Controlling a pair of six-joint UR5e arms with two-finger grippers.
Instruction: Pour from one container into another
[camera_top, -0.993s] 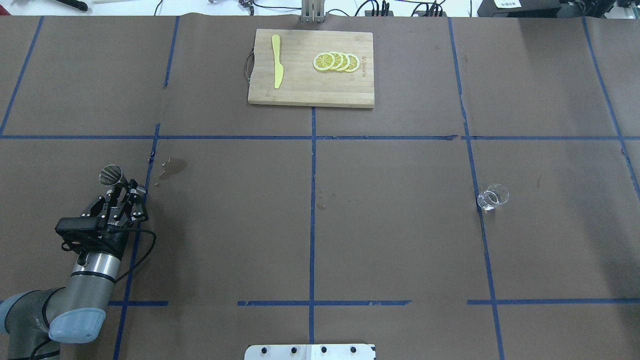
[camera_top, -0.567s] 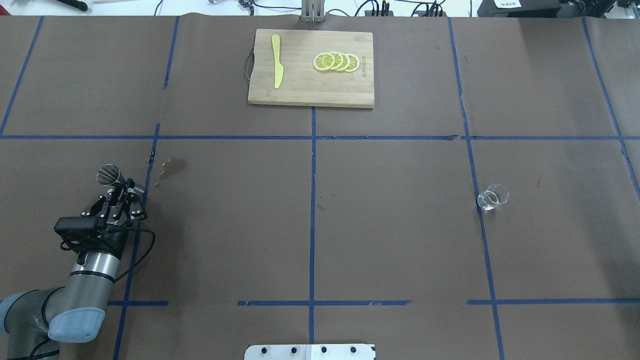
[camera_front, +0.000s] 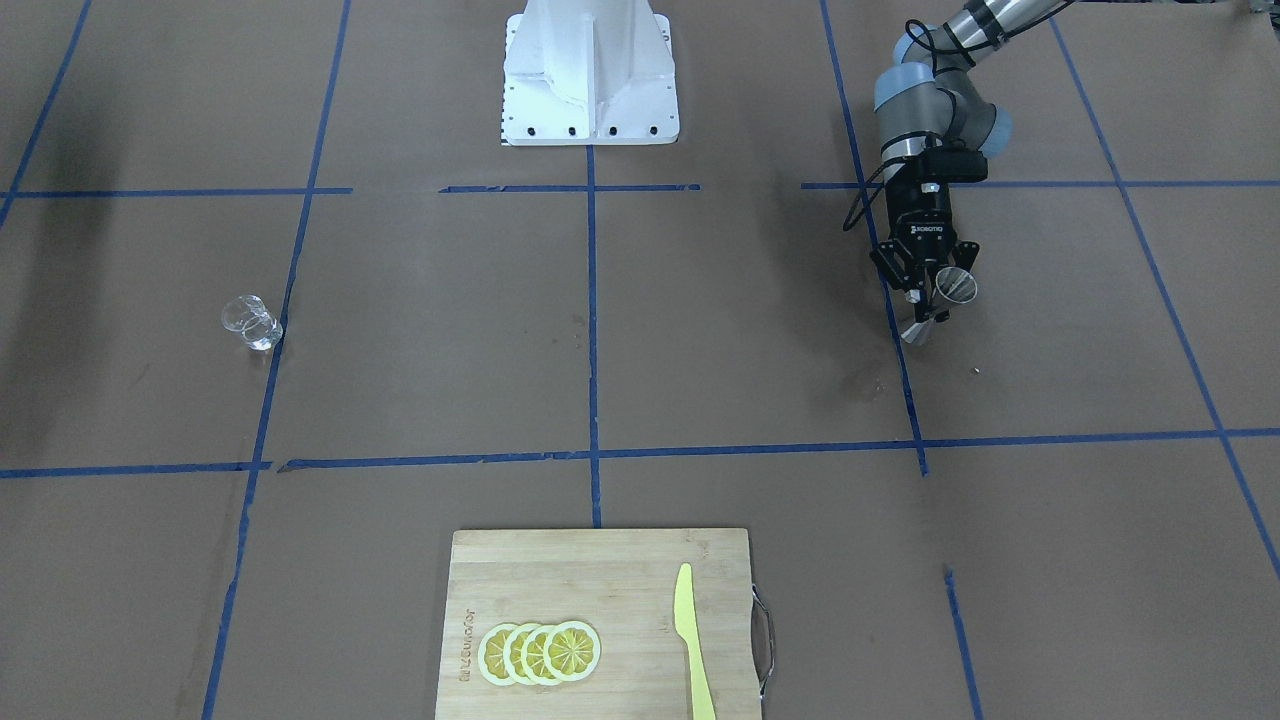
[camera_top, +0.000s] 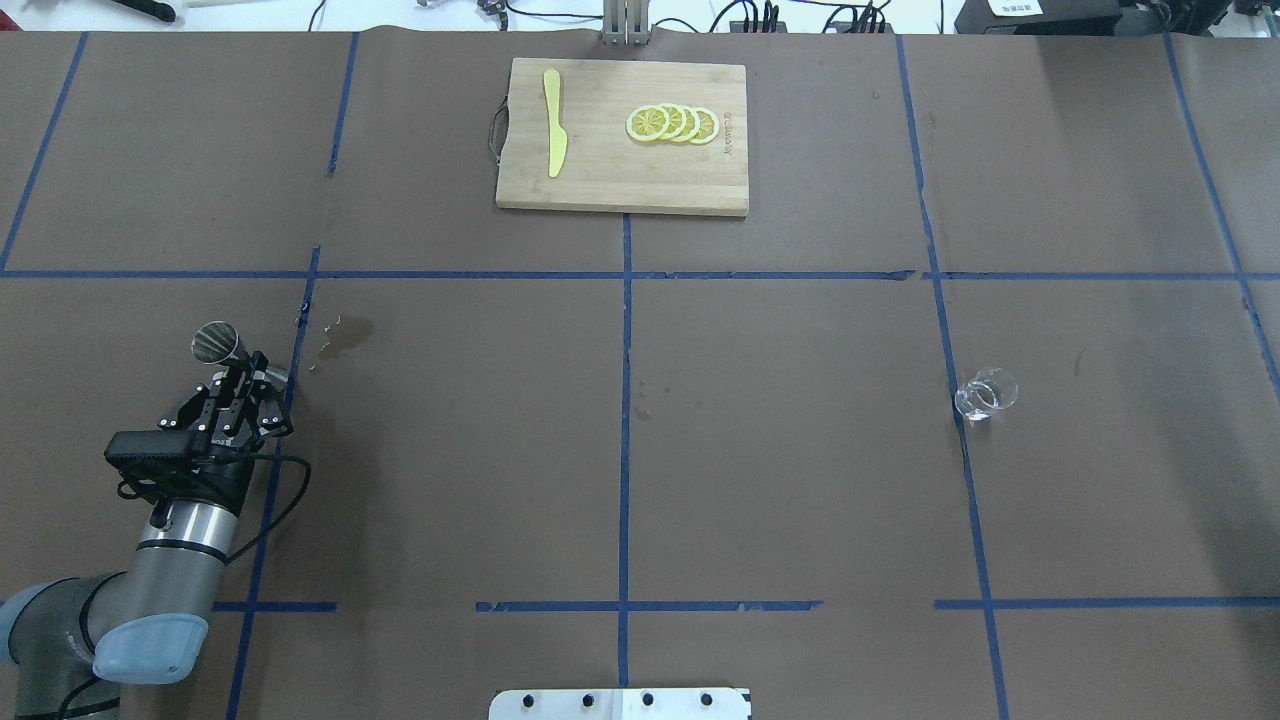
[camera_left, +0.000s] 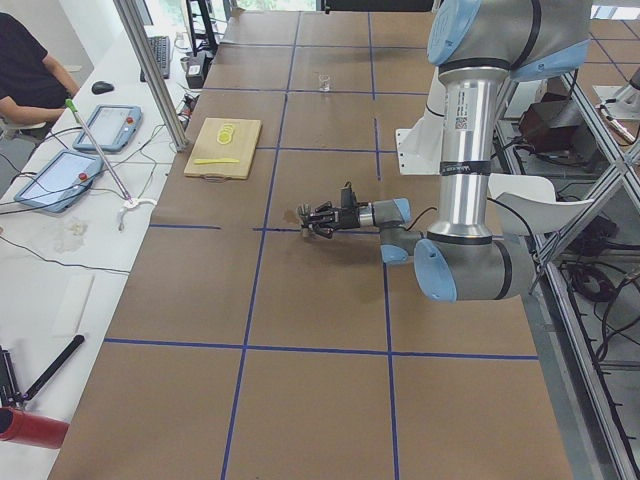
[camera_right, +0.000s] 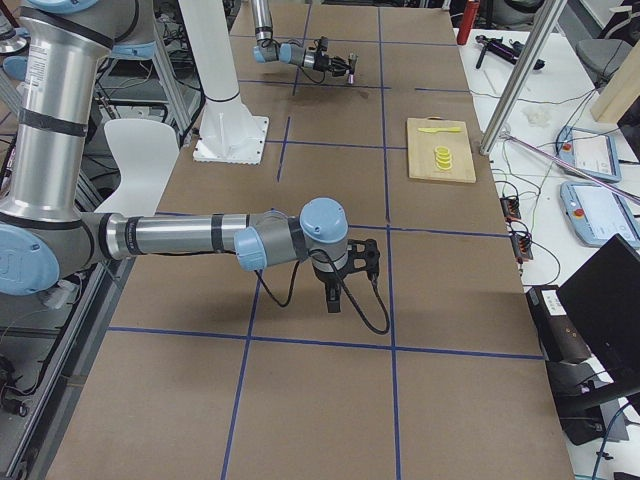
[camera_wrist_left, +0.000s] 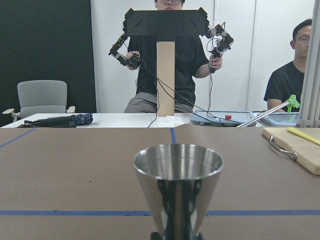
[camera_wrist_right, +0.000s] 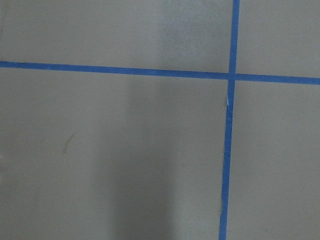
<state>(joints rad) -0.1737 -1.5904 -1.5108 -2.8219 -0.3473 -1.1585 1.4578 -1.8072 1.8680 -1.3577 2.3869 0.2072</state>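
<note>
Overhead exterior view, nearest first. Left hand (camera_top: 247, 377) pinches the steel jigger (camera_top: 214, 343) at its waist, on the left side of the table (camera_top: 450, 480), beside a blue tape line. Left wrist view: the jigger's long axis is upright, mouth up. Whether its foot rests on the table or hangs just clear, cannot tell. Dark spots (camera_top: 350, 330) mark the paper just beyond it.

Glass cup (camera_top: 986, 392) stands upright, well apart to the robot's right of the jigger, past the centre tape line. Nothing touches it.

Right hand (camera_right: 334, 298) shows only in the exterior right view; its fingers are spread.

Judgement: the cup sits on the right arm's side, so that arm is nearer for the pick-up. Cup and jigger must meet before pouring.

Farthest: cutting board (camera_top: 620, 190) with lemon slices (camera_top: 672, 123) and yellow knife (camera_top: 553, 125).
</note>
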